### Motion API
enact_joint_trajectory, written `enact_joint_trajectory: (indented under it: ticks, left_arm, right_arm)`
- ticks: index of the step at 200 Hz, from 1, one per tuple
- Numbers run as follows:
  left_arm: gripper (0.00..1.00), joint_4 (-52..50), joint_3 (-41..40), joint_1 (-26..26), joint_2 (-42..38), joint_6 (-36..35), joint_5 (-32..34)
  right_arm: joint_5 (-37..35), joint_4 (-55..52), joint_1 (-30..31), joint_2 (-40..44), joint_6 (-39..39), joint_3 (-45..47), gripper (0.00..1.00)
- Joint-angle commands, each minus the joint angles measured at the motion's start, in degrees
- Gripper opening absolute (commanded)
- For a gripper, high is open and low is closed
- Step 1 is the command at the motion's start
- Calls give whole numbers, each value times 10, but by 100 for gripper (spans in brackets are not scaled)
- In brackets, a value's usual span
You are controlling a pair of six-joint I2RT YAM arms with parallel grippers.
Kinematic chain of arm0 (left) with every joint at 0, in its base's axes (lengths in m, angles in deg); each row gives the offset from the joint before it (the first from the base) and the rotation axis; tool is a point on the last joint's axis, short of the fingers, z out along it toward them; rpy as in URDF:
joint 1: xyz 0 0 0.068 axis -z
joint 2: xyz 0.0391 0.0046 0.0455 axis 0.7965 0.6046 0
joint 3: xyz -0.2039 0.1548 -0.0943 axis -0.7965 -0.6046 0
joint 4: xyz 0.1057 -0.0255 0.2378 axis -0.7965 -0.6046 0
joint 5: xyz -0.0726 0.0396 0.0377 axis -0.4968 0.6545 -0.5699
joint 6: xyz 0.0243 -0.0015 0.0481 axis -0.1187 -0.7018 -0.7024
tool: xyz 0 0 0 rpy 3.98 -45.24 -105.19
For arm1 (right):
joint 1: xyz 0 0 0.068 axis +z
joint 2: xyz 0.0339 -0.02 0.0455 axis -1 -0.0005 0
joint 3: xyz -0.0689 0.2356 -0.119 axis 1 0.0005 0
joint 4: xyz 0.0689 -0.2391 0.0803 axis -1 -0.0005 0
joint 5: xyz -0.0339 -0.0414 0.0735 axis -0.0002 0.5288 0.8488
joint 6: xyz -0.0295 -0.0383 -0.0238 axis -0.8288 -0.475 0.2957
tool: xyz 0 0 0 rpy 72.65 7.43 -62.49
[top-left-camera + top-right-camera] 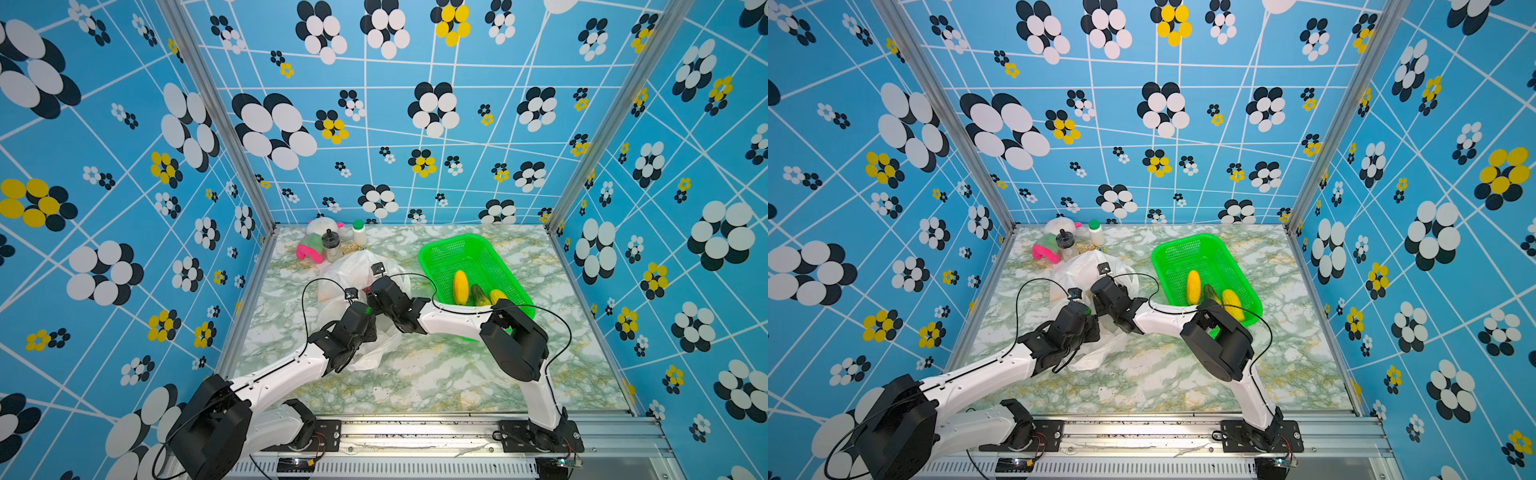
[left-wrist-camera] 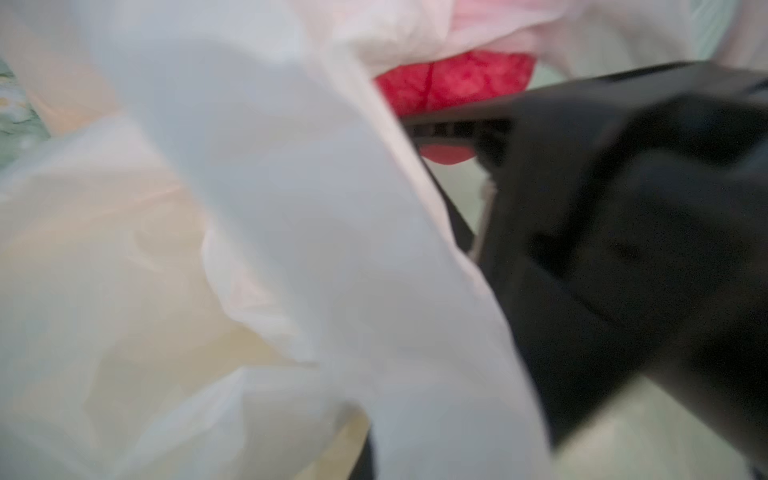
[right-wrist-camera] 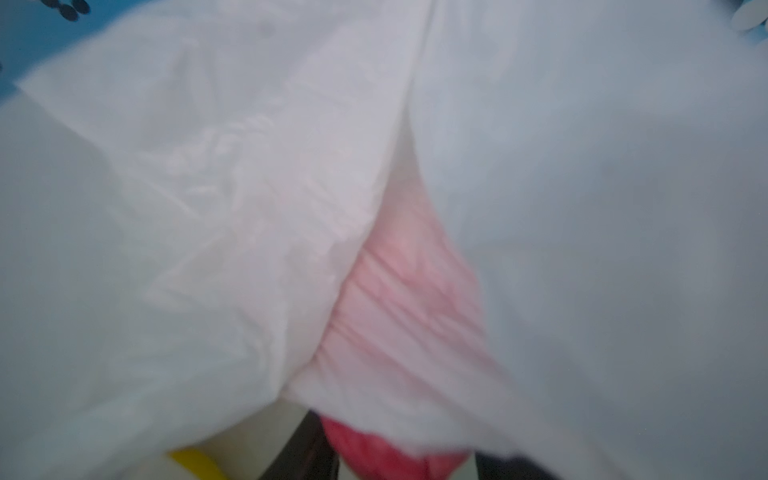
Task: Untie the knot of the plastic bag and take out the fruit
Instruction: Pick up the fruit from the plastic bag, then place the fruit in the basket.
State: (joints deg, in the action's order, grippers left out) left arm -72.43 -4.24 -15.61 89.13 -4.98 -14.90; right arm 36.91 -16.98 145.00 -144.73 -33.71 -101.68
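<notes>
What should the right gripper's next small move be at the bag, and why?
Probably make sure of the grip on the red fruit, then lift it out of the bag with the right gripper. In the right wrist view the fruit sits between the dark fingers, with the plastic bag still over most of it, and it is unclear whether the jaws have closed on it.

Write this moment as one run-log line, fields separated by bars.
phase: emptying plastic bag | left gripper: shut, among bag folds | right gripper: jaws straddle red fruit, grip unclear | green basket: yellow fruits inside
</notes>
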Motion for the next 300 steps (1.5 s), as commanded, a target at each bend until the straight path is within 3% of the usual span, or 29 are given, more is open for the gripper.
enact_joint_trajectory:
  ticks: [1, 60, 89, 142, 163, 193, 217, 267, 300]
  left_arm:
    - [0, 11, -11, 1, 2, -4, 27]
    - [0, 9, -30, -1, -22, -8, 43]
    - [0, 5, -24, -9, -20, -6, 35]
    - [0, 15, -20, -18, -29, -4, 14]
    - [0, 16, -23, -17, -37, -7, 10]
    - [0, 7, -28, -11, -67, -14, 10]
    - [0, 1, -32, 12, -105, -41, 17]
    - [0, 4, -51, 58, -182, -88, 36]
    - [0, 28, -68, 106, -216, -127, 36]
  right_arm:
    - [18, 52, 2, 33, -6, 37, 38]
    - [54, 57, 1, 62, -3, 77, 33]
    - [159, 127, 2, 134, -14, 164, 35]
    - [228, 161, 2, 276, -23, 310, 35]
    - [180, 166, 2, 358, -24, 363, 36]
    - [-22, 73, -15, 447, -20, 381, 34]
    - [-129, 8, -76, 480, 34, 400, 43]
    - [-89, -105, -237, 447, 146, 396, 38]
    - [-27, -108, -283, 411, 187, 404, 38]
